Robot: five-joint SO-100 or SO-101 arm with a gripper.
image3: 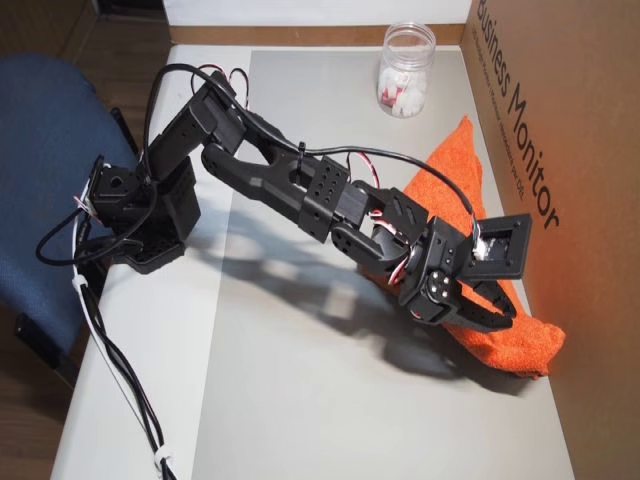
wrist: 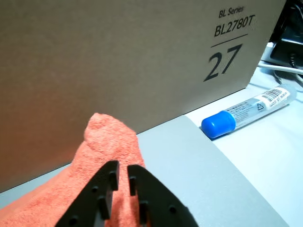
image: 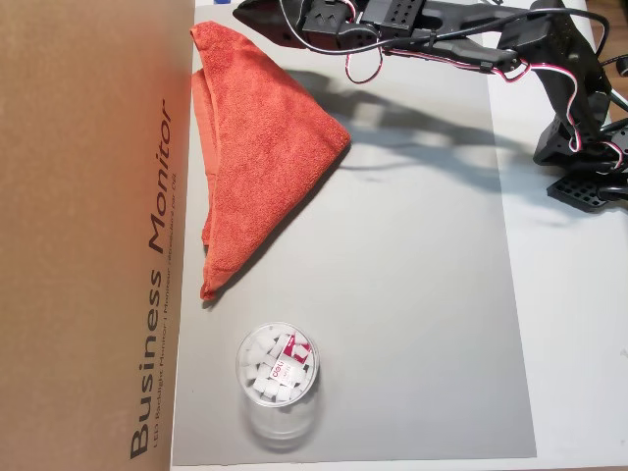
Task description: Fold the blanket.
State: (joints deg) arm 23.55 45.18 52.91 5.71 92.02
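Note:
The blanket [image: 260, 147] is an orange-red terry towel folded into a rough triangle. It lies on the grey mat [image: 412, 294] against the cardboard box. My gripper [image: 250, 15] hovers over the blanket's far corner at the top edge of an overhead view. In the wrist view the gripper [wrist: 123, 168] has its two black fingers nearly together just above the blanket [wrist: 109, 142], with nothing pinched between them. In the other overhead view the gripper [image3: 495, 318] sits over the near end of the blanket [image3: 465, 170].
A tall cardboard monitor box [image: 88, 235] walls off one side. A clear tub [image: 278, 378] of white pieces stands on the mat. A blue-capped tube [wrist: 246, 111] lies beyond the mat by the box. The arm base [image3: 140, 210] sits near a blue chair [image3: 50, 150].

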